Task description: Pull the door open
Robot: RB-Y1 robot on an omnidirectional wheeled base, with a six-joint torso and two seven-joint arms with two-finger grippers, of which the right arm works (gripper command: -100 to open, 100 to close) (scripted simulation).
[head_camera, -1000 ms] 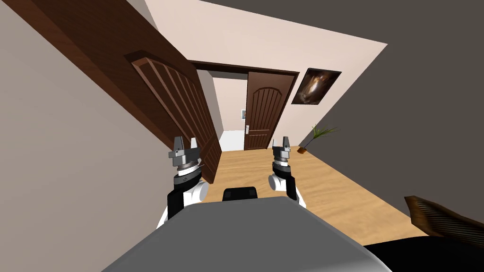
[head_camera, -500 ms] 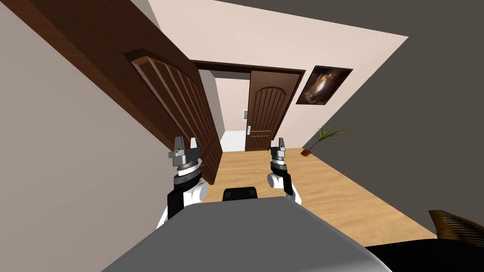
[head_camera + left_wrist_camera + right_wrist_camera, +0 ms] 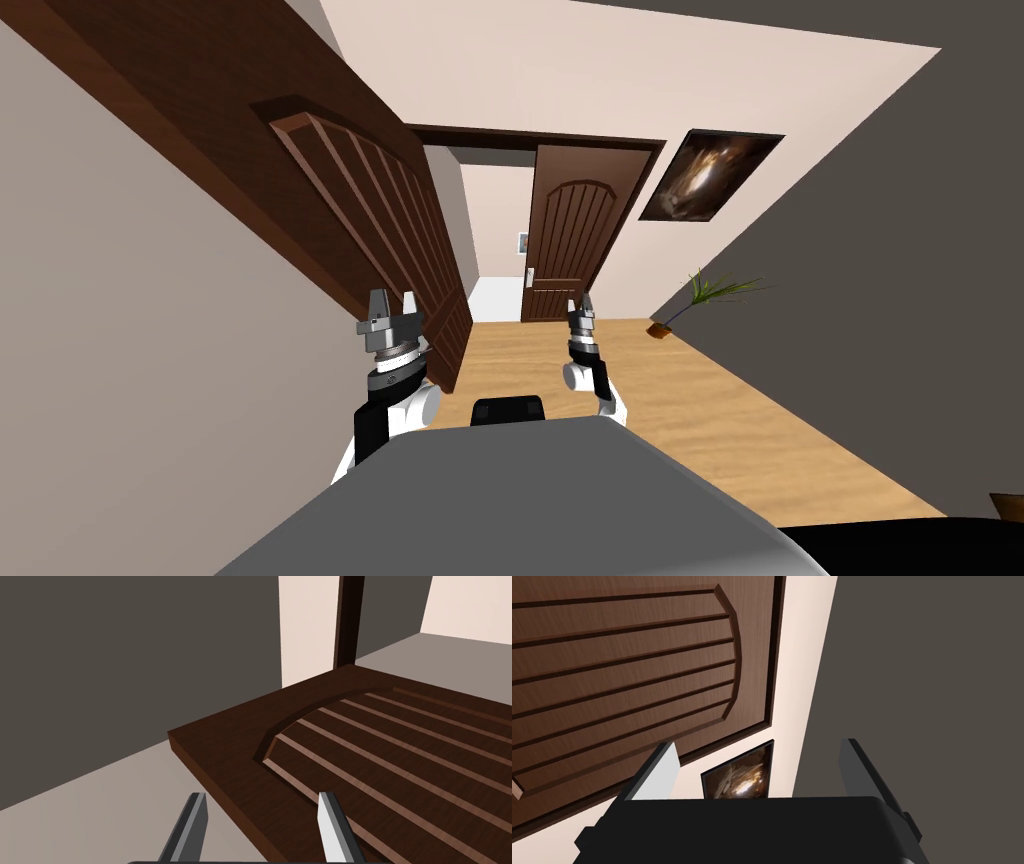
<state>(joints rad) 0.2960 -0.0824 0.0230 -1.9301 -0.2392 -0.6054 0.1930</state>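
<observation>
Pale cream walls (image 3: pixel 560 80) and a light wooden plank floor (image 3: pixel 650 400) form a hallway. A framed picture (image 3: pixel 710 175) and a small potted plant (image 3: pixel 705 297) sit toward its far right corner. The dark brown panelled door (image 3: pixel 340 200) on my left stands swung well out from its wall, but the pull has not begun. The left gripper (image 3: pixel 393 298) is raised just beside its free edge. Its fingers are spread wide and hold nothing, and in the wrist view the door's corner (image 3: pixel 380 746) lies past the gripper (image 3: pixel 261 796), apart from both fingers. No handle shows on this face. The pull would, I judge, call for taking a firm hold of whichever door is meant and drawing back without slipping off. The right gripper (image 3: pixel 580 302) is held forward at about the same height, also spread wide and empty (image 3: pixel 757 746). It looks toward a second dark brown door (image 3: pixel 575 235) at the hall's end, which has a pale handle (image 3: pixel 529 277) and an opening beside it. Which door is meant I cannot tell for certain.
</observation>
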